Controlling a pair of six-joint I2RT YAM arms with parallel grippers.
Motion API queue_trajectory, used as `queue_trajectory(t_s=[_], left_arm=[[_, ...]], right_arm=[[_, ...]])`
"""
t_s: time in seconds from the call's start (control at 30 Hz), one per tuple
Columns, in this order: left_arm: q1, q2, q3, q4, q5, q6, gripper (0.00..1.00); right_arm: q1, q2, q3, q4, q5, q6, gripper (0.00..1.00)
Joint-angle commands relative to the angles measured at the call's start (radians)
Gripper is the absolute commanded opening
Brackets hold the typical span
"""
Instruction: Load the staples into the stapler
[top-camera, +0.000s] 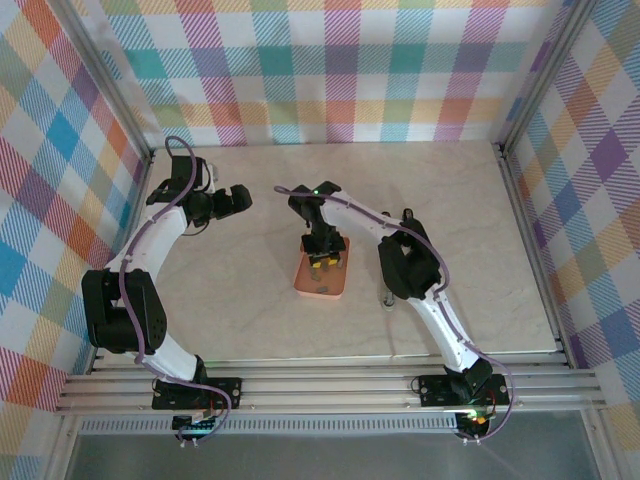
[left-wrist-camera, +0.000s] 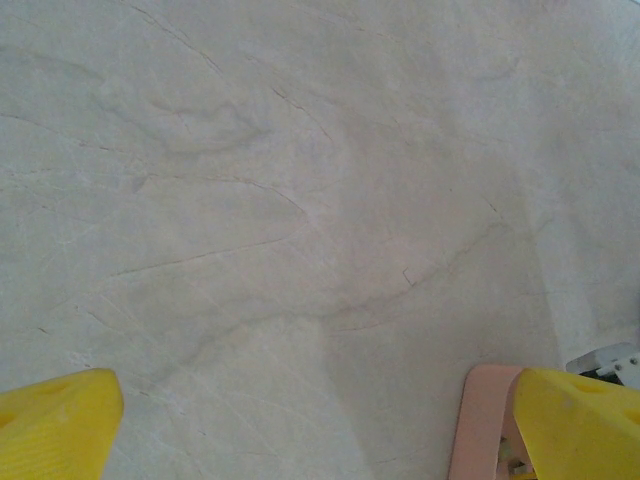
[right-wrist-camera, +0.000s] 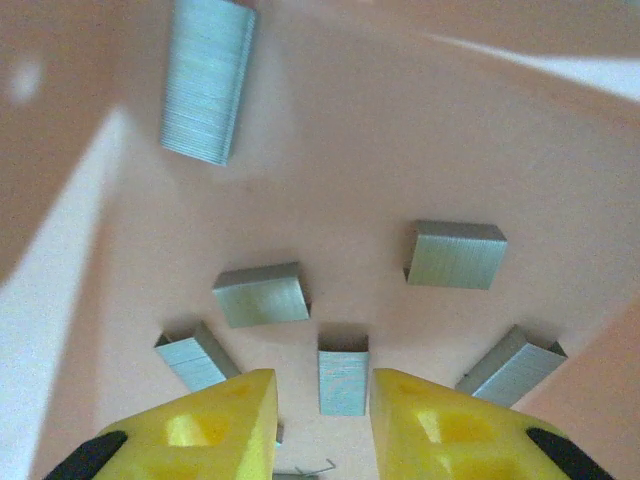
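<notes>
Several ribbed grey metal staples (right-wrist-camera: 260, 294) lie in a smooth pink tray (right-wrist-camera: 400, 130), one cut off. The right gripper (right-wrist-camera: 325, 400) is spread, maybe around one; the left gripper (left-wrist-camera: 318, 410) is spread wide.

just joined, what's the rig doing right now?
The right gripper is down inside the pink tray, with its fingers open on either side of one strip of the staples. It does not look gripped yet. Several more strips lie around it. The left gripper hangs open above the table, away from the tray.
</notes>
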Motion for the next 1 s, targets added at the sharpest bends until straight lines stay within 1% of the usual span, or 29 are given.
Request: queue_trajectory(t_s=[0.0,0.53,0.7,0.8,0.97], left_arm=[[0.011,-0.026,-0.006,0.024,0.018,0.011,1.00],[0.012,-0.025,-0.006,0.025,0.018,0.012,1.00],[0.011,-0.026,-0.007,0.023,0.018,0.014,1.00],[0.010,-0.027,-0.004,0.022,0.019,0.015,1.00],[0.011,-0.031,-0.002,0.027,0.032,0.023,1.00]], right_arm=[[0.001,0.019,0.031,-0.028,0.012,0.011,0.30],[-0.003,0.063,0.045,-0.044,0.012,-0.001,0.30],[-0.006,0.076,0.049,-0.038,0.019,0.007,0.25],[-0.009,0.082,0.050,-0.034,0.021,0.017,0.20],[-0.011,0.057,0.045,-0.011,0.049,0.022,0.17]])
